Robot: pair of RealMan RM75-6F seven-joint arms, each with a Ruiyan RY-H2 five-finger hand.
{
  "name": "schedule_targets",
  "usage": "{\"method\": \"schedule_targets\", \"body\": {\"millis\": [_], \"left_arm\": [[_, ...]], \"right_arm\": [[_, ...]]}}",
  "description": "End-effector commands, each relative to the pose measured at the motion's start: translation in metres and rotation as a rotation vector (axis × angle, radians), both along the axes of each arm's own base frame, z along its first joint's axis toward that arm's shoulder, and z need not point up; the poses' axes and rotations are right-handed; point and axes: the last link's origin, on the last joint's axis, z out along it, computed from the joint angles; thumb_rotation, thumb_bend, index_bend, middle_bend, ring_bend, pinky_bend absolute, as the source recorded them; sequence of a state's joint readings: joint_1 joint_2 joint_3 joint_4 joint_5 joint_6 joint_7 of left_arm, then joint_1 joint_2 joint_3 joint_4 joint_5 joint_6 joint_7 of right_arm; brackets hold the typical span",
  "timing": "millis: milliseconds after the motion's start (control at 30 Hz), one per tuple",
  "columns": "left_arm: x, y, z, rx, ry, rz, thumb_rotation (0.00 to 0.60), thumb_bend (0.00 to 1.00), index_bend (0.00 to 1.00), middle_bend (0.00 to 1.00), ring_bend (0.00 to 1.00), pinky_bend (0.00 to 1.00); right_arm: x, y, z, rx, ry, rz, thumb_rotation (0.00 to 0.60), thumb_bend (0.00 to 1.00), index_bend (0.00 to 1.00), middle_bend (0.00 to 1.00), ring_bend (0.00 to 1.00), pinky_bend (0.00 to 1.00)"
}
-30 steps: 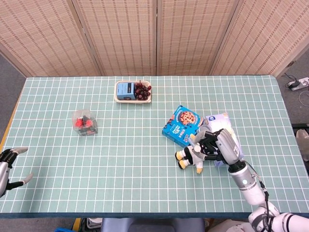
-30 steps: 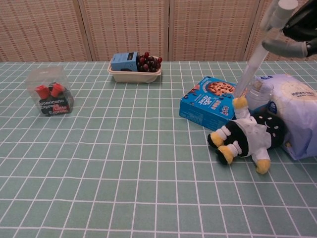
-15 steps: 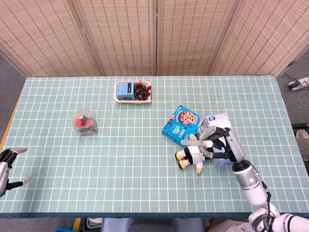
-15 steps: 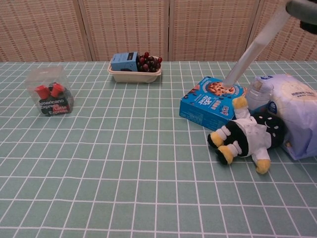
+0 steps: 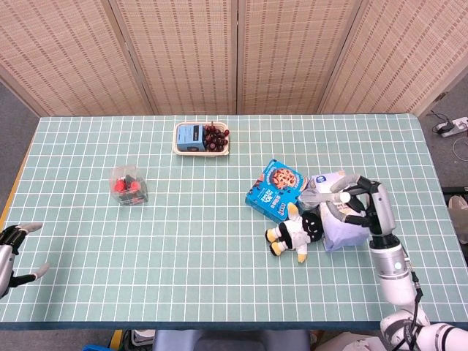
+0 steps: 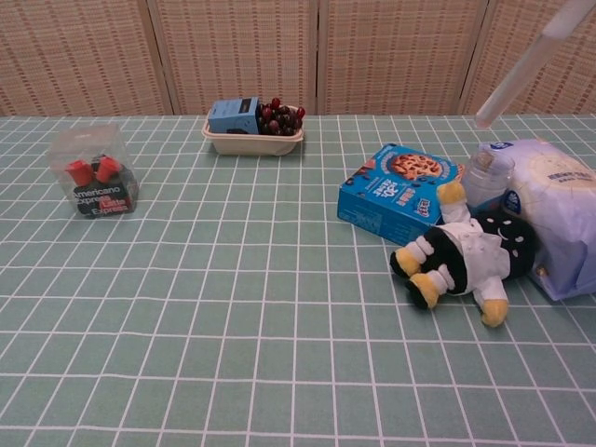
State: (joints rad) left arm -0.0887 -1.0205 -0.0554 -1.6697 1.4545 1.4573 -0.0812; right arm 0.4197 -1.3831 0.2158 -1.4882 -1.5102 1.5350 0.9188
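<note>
A black-and-white plush toy (image 5: 295, 233) with yellow feet lies on its side on the green gridded table (image 5: 205, 241). It sits between a blue cookie box (image 5: 276, 188) and a pale purple bag (image 5: 338, 219). My right hand (image 5: 357, 205) hovers over the bag holding a translucent tube, just right of the toy. In the chest view the toy (image 6: 463, 258) lies free and only the tube in that hand shows at the top right. My left hand (image 5: 13, 254) hangs at the table's near left edge, fingers apart and empty.
A beige tray (image 5: 203, 150) at the back holds a small blue box and dark red fruit. On the left stands a clear box (image 5: 129, 186) of red capsules, also seen in the chest view (image 6: 93, 172). Woven screens close off the far side.
My right hand has risen from above the plush toy and drawn back to the right, over the bag. The toy has stayed put. The left hand has not moved.
</note>
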Motion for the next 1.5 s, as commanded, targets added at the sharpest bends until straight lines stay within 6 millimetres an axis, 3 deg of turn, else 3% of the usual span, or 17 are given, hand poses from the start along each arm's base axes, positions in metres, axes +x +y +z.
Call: {"method": "schedule_targets", "body": {"millis": [33,433,1500], "left_arm": [[0.000,0.000,0.000,0.000,0.000,0.001,0.600,0.17,0.29,0.26,0.20,0.47],[0.000,0.000,0.000,-0.002,-0.004,0.005,0.600,0.17,0.29,0.26,0.20,0.47],[0.000,-0.002,0.006,0.006,-0.014,0.014,0.600,0.17,0.28,0.26,0.20,0.47]], "right_arm": [[-0.009,-0.006,0.001,-0.014,-0.010,-0.043,0.600,0.38,0.68,1.00,1.00,1.00],[-0.024,-0.017,-0.005,-0.013,-0.009,-0.099,0.600,0.39,0.68,1.00,1.00,1.00],[-0.029,-0.030,-0.044,0.066,0.055,-0.142,0.600,0.39,0.68,1.00,1.00,1.00]]}}
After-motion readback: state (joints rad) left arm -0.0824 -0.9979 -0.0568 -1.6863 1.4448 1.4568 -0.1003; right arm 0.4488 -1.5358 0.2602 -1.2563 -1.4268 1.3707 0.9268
